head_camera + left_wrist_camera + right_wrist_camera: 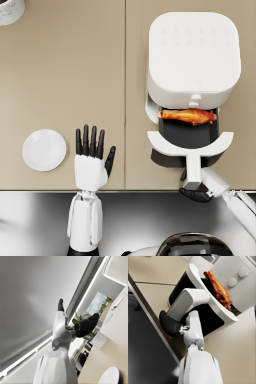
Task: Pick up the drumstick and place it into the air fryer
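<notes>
- No brand name or writing can be read on anything; the air fryer's [193, 55] white top shows only faint rows of pale marks, too blurred to make out.
- The right hand [196, 194] is at the near table edge, its dark fingers wrapped around the end of the drawer handle [192, 169], which juts from the pulled-out drawer [189, 142].
- The drumstick [188, 116] lies beyond the right hand, past the handle and the drawer's white front, well apart from the fingers.
- It rests on its side inside the dark drawer cavity, at the far end, right under the fryer body; the right wrist view shows it [217, 289] browned and glossy against the black interior.
- The left hand [92, 156] hovers flat over the tan table [65, 75], fingers straight and spread, holding nothing, far to the left of the drumstick.
- Just left of that hand sits a round white plate [44, 149] with nothing on it.
- Further away, at the far left corner, a pale marbled plant pot shows only in part.
</notes>
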